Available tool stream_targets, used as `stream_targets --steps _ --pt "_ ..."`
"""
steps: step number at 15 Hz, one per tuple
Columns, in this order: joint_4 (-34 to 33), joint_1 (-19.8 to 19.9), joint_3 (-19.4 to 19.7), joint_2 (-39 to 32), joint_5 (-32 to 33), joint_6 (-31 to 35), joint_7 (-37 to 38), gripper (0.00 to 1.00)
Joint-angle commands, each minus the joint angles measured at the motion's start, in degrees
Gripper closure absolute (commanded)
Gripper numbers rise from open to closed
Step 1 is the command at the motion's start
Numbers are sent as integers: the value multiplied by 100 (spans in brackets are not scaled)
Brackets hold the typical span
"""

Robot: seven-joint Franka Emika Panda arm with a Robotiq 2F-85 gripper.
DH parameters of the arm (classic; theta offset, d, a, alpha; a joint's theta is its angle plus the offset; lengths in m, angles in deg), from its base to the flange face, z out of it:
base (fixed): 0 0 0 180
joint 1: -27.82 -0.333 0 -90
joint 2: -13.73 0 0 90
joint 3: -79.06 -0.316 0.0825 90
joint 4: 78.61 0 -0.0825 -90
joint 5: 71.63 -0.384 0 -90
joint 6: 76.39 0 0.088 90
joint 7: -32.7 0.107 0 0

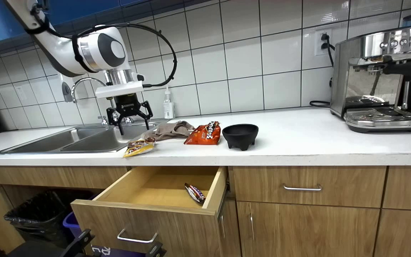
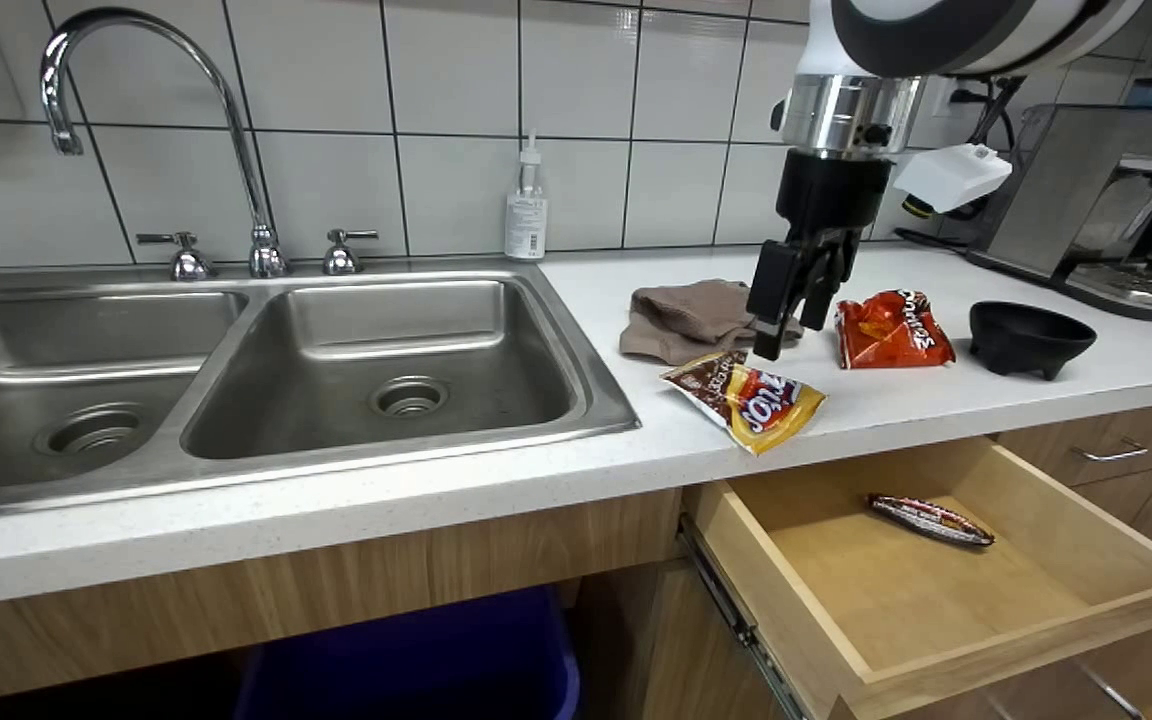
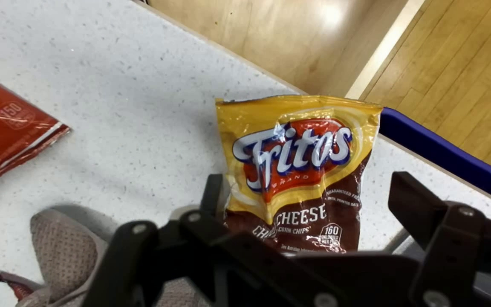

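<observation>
In an exterior view, the tool pointed down over the counter, its jaws parted widely and gripping nothing. The yellow bag lay on the counter below it, near the front edge and beside the sink. The bowl stood level, carried by its short legs, with the red bag resting just beside it. In an exterior view, the yellow bag lay printed face uppermost, its limp body apparently supported by the counter; the cloth was bunched behind it, and whether they touched could not be told. The drawer, extended on its rail, exposed a bar lying on its floor, seemingly held by weight alone. In the wrist view, the fingers flanked the yellow bag, one at each side; the gap looked wider than the bag, presumably why neither appeared to press it. The bin showed past the edge.
</observation>
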Motion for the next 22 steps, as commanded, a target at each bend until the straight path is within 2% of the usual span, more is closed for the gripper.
stream_targets --steps 1,4,13,22 --pt "-11 25 -27 0 4 -16 5 0" --pt "-13 25 -27 0 4 -15 5 0" --pt "-366 103 -90 -348 -569 259 -268 0" --pt "-901 53 -324 -1011 -530 676 -413 0"
